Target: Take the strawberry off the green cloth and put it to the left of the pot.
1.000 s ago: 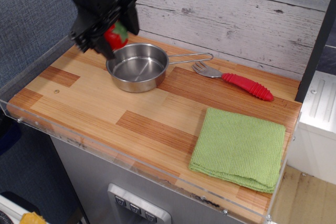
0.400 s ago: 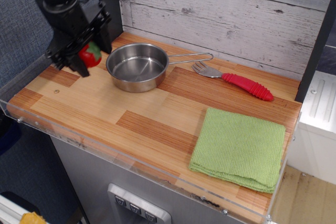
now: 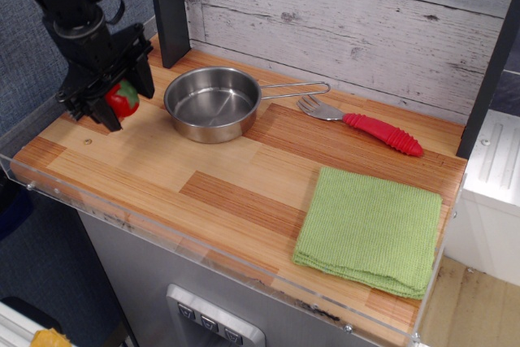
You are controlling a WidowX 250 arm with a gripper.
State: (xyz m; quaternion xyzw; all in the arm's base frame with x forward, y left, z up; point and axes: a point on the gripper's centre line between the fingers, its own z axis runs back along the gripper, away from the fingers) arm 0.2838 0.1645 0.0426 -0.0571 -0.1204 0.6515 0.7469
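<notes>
The pincer is closed around the strawberry, low over the counter at about nine o'clock of the pot (steel, empty). The green cloth lies bare toward four o'clock.

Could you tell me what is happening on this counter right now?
A single robot arm's claw is clamped on a red toy strawberry, holding it low over the wooden counter to the left of the steel pot. The green cloth at the front right lies bare, so the strawberry is already off it. The pot is empty, and a red-handled fork lies beside its wire handle. The strawberry has not been released.
</notes>
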